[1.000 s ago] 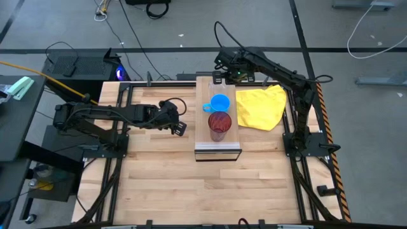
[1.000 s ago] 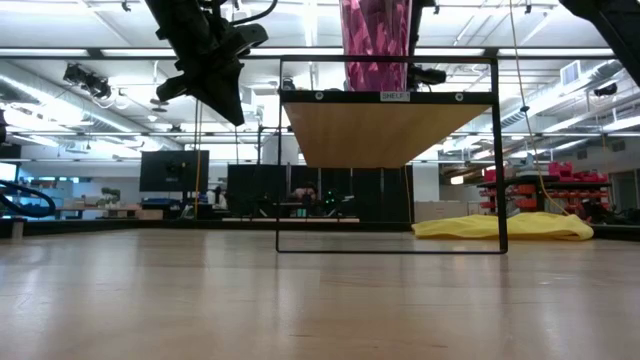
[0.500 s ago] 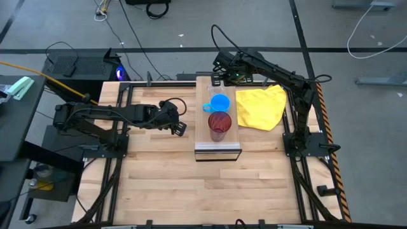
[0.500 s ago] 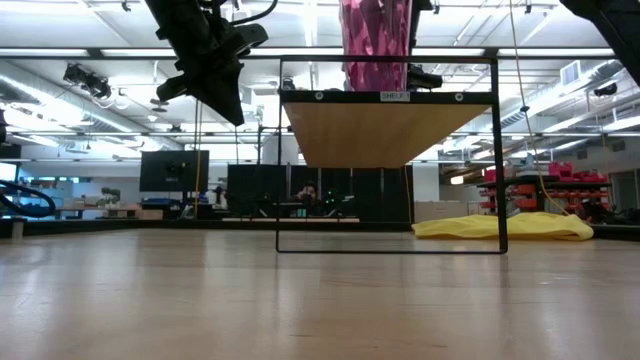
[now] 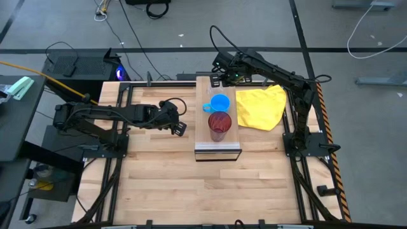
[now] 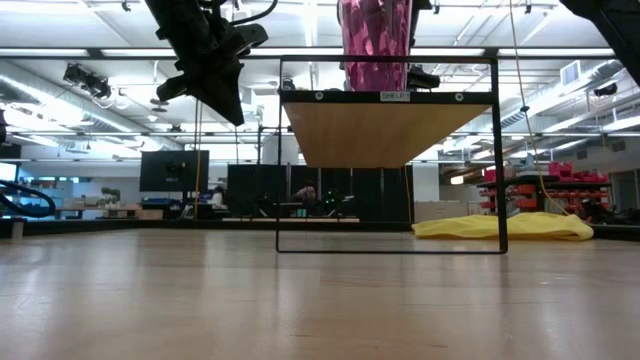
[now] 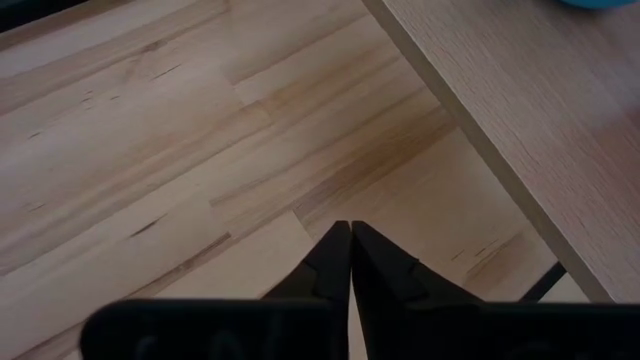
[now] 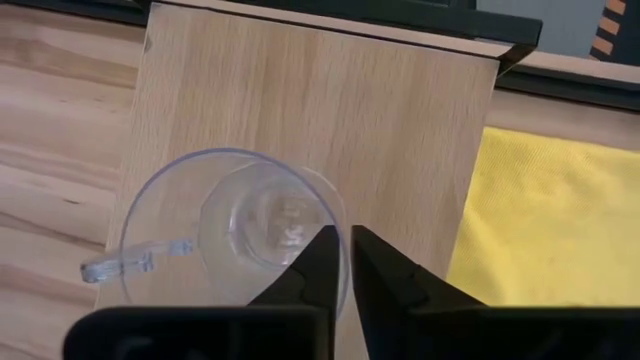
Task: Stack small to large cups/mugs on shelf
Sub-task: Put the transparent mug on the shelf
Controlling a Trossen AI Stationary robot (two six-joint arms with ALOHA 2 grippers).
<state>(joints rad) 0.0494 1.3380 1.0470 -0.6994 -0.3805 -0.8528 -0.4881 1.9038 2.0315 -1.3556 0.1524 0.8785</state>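
Right pincer (image 8: 342, 262) starts to open at the rim of a clear handled mug (image 8: 235, 232) on the long light-wood shelf (image 5: 217, 119).

Upper centre of the overhead frame: a bright blue handled mug (image 5: 219, 103) and tall translucent red tumbler (image 5: 219, 126) stand on the shelf. At centre left, the left pincer (image 7: 350, 262) hangs pressed together over the wood-plank surface (image 5: 159, 178).

Wood-plank counter (image 5: 159, 172). Directly on it: light-wood shelf (image 5: 217, 147) on dark metal frame, far centre; crumpled yellow cloth (image 5: 262, 106) just beside shelf, toward right arm's side.
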